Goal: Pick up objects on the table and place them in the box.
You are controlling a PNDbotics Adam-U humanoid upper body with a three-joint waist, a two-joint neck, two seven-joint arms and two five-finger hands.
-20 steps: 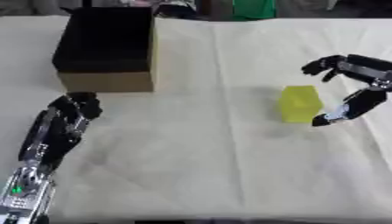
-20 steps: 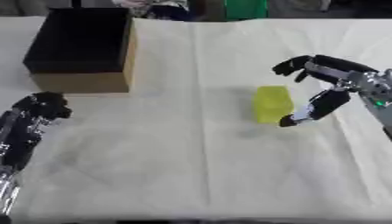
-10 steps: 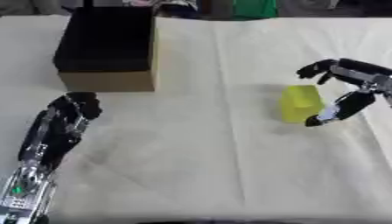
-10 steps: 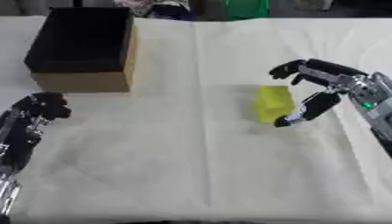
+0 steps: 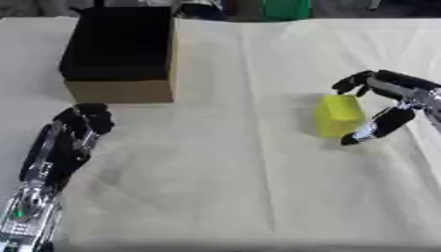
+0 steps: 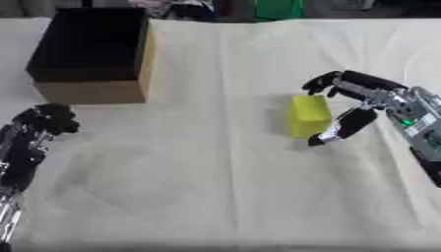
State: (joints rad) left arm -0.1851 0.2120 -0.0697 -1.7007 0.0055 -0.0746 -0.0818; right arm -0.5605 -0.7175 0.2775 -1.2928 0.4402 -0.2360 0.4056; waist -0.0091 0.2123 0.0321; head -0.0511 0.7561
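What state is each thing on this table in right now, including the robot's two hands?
Yellow block: upright on the cloth, not lifted, outside the box.
Box: open at the top, dark inside, nothing visible in it.
Right hand: open, fingers above and thumb below the block's right side, not closed on it.
Left hand: idle at the lower left, fingers curled, holding nothing.

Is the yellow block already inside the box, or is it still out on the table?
Out. The yellow block stands on the table, far right of the box; the right hand is open around it.
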